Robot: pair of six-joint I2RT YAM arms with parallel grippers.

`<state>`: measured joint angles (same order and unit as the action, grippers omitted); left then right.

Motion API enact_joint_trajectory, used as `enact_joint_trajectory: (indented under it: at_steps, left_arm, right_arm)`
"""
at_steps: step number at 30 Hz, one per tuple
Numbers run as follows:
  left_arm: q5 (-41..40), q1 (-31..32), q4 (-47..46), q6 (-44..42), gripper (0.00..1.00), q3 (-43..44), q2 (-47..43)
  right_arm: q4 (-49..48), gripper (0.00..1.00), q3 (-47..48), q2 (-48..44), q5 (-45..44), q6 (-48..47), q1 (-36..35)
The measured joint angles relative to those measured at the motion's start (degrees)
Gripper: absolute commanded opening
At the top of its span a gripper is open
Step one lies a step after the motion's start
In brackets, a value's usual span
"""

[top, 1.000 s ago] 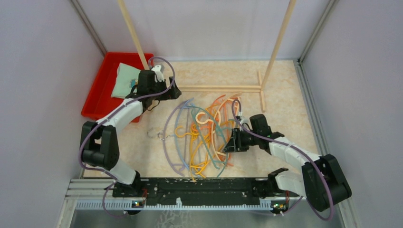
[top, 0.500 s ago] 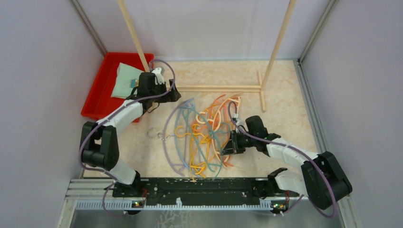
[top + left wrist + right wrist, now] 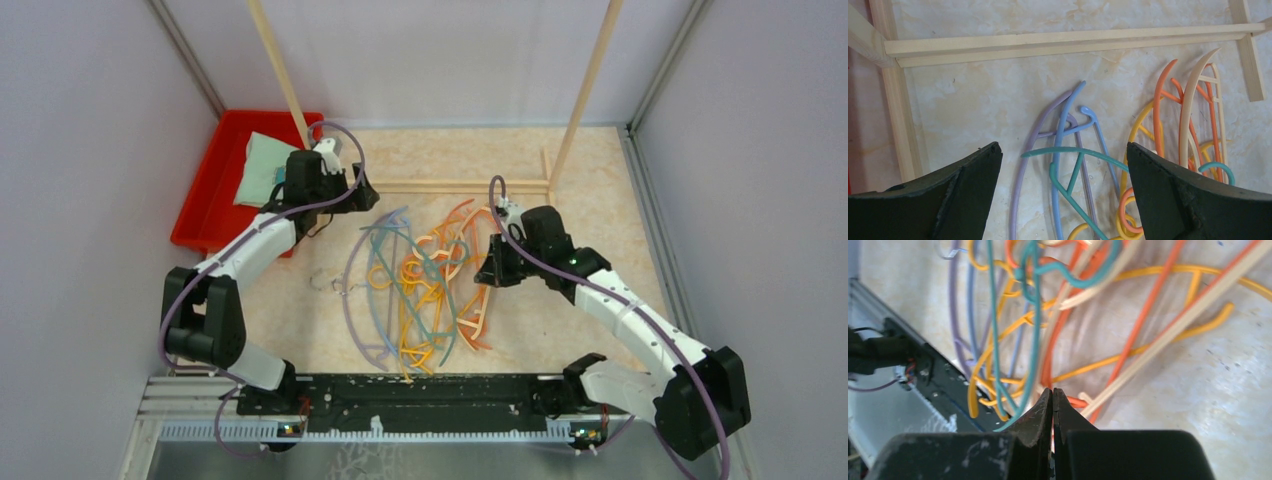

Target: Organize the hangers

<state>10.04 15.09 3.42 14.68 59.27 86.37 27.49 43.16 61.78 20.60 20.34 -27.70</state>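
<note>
The hangers point(image 3: 425, 285) lie tangled in the middle of the worktop point(image 3: 610, 240). The step seems to be pulling one out: the right gripper point(image 3: 488, 276) is clenched at the heap's right edge, though I cannot tell if a strand is pinched. The left gripper point(image 3: 368, 196) hovers released beside the wooden rack point(image 3: 465, 186). The next move is to open the right gripper and reach down to a hanger, though the strands interlock; bare worktop lies to the right.
</note>
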Motion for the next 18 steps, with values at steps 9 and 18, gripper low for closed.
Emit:
enact_joint_trajectory:
  at_steps: [9,18]
  left_arm:
    - [-1.51,0.02,0.63,-1.70,0.99,-0.39,-2.38]
    - [-3.72,0.15,3.15,-1.57,0.99,-0.39,-2.36]
  right_arm:
    - [2.84,0.42,-0.42,2.95,1.70,-1.27,-0.70]
    - [1.33,0.30,-1.97,-1.51,7.69,2.12,-8.63]
